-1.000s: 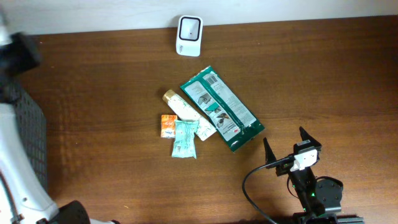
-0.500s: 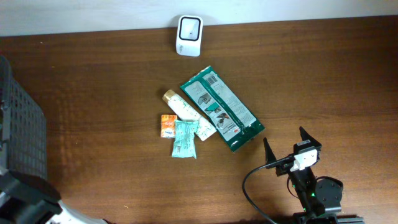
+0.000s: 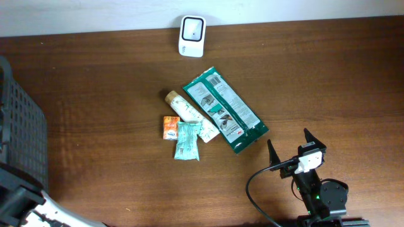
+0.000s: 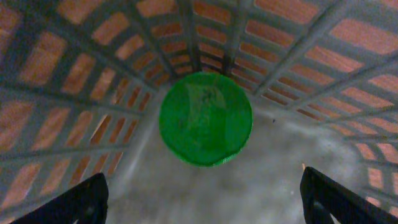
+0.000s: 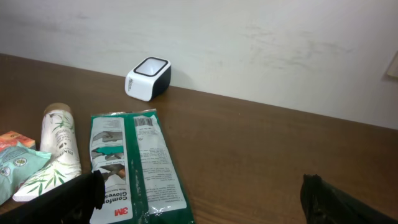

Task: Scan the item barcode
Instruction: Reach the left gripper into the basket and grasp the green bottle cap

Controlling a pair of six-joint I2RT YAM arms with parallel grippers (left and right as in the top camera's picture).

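Observation:
In the left wrist view my left gripper (image 4: 202,205) looks down into a dark mesh basket (image 4: 74,93). It is open, with nothing between its fingers (image 4: 68,202). A round green item (image 4: 206,118) lies on the basket floor just ahead of it. The white barcode scanner (image 3: 192,28) stands at the table's back edge and also shows in the right wrist view as the scanner (image 5: 148,78). My right gripper (image 3: 290,148) rests open at the front right, facing a green glove pack (image 5: 134,165) whose barcode faces up.
A glove pack (image 3: 222,108), a white tube (image 3: 189,113), an orange packet (image 3: 170,127) and a teal packet (image 3: 187,140) lie clustered mid-table. The basket (image 3: 22,132) stands at the left edge, with my left arm (image 3: 19,202) at the bottom-left corner.
My left arm has swung from over the basket at the left edge down to the bottom-left corner. The right arm and the items on the table have not moved.

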